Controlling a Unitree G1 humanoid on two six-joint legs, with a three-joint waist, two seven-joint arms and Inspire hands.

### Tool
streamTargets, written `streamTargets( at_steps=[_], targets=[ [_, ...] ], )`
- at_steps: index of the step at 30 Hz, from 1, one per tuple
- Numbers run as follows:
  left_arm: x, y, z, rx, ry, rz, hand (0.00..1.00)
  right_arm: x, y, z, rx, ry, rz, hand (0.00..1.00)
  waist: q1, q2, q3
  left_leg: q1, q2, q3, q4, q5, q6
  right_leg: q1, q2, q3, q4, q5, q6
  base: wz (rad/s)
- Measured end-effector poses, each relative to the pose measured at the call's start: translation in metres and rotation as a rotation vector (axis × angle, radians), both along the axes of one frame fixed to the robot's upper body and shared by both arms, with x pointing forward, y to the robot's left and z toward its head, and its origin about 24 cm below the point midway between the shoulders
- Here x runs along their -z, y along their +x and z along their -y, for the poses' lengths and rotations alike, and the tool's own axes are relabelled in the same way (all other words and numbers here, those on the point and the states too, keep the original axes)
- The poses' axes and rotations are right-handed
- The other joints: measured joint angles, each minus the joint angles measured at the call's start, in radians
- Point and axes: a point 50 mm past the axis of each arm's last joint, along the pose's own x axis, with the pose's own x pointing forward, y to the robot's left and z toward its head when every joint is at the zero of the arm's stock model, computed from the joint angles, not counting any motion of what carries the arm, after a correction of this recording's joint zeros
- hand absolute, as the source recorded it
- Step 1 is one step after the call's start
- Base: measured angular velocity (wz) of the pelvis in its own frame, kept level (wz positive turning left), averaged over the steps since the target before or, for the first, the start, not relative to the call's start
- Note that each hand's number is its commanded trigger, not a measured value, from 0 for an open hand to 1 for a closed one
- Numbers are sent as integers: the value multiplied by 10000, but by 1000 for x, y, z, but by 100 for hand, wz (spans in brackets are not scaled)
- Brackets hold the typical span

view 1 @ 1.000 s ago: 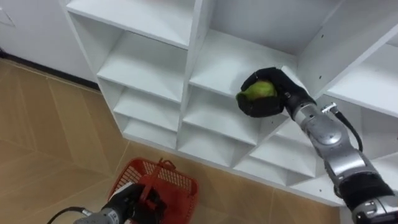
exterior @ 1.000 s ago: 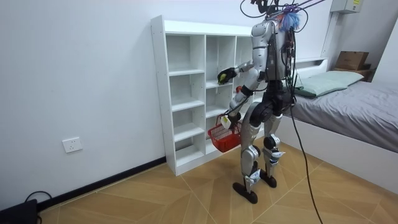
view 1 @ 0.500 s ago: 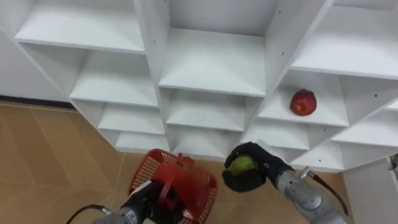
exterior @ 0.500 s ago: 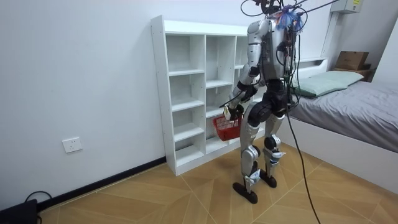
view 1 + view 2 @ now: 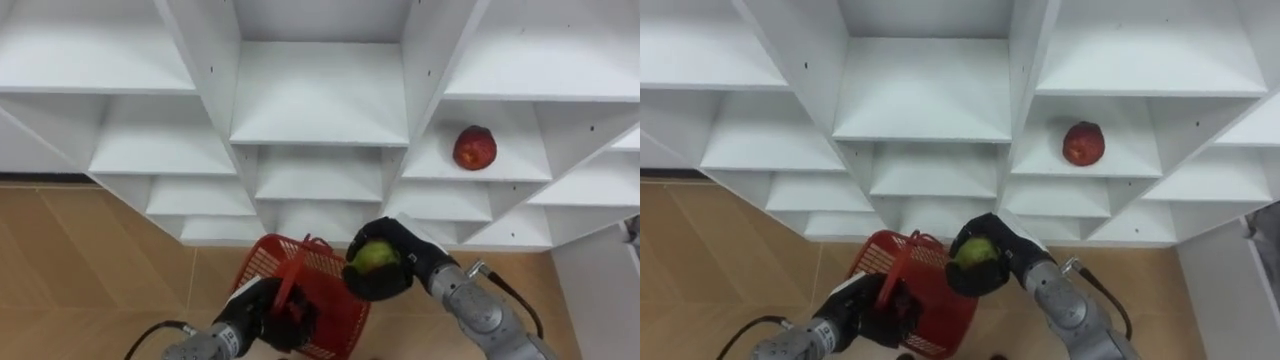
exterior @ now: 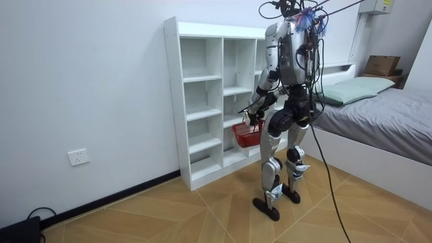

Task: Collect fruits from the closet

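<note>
My right hand is shut on a green fruit just above the right rim of the red basket. My left hand is curled round the basket's handle and holds it up in front of the white closet. A red fruit lies on a shelf in the closet's right column. In the room view I stand facing the closet with the basket at hip height.
The closet's other shelves hold nothing. Wooden floor lies below on the left. A bed stands at the room view's right, close behind me. A white panel rises at the lower right.
My right hand has brought the green fruit down from the shelf to the basket's rim. The basket has risen and come towards the closet. The head camera turned right, showing the red fruit.
</note>
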Motion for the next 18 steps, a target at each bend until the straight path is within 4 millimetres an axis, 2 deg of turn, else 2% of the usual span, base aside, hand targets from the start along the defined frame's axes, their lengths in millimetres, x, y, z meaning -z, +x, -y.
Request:
streamTargets(
  at_steps=[7,11,18],
  targets=[
    [-1,1,3,2,-171,69,100,0,-1,0,-8,-31,57,100,-2,111,-13,-84,10,38,5,-1,0,-110,9,34,4,-1,1,0],
    [-7,5,10,364,-282,386,100,-2,-1,-2,-30,-182,245,100,-117,252,-30,-236,18,34,59,0,-1,-254,9,21,45,1,-2,0],
    [-17,8,27,1366,-783,746,100,2,-3,1,191,-344,226,100,-227,285,-17,-388,24,51,135,-1,-2,-426,13,75,126,7,-11,0]
  ],
)
